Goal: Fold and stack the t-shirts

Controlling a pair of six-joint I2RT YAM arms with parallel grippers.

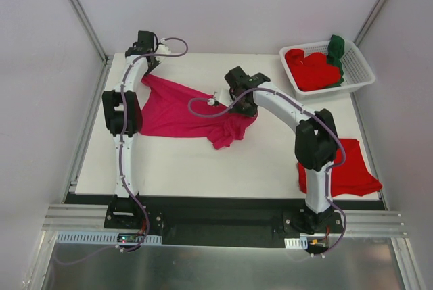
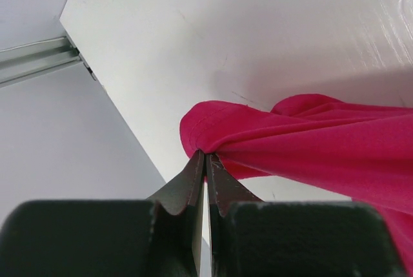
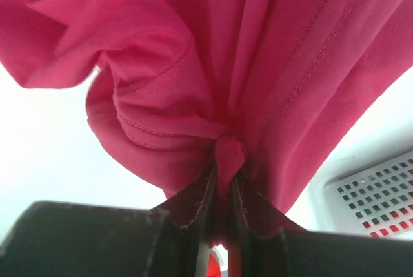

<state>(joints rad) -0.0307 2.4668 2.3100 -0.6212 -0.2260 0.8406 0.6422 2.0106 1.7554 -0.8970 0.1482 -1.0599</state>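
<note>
From above, the pink shirt (image 1: 172, 111) lies on the table (image 1: 189, 168), stretched between the left gripper (image 1: 153, 68) at the far left corner and the right gripper (image 1: 238, 109) near the middle. Red shirts (image 1: 311, 70) and a green shirt (image 1: 336, 50) fill the basket (image 1: 362, 74), and a folded red shirt (image 1: 355, 168) lies at the near right.

In the left wrist view, the fingers are clamped on the shirt's edge.

In the right wrist view, the fingers pinch a bunched fold of pink cloth.

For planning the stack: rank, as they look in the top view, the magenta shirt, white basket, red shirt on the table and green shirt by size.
1. magenta shirt
2. white basket and red shirt on the table: alike; the right arm hides part of the shirt
3. green shirt
</note>
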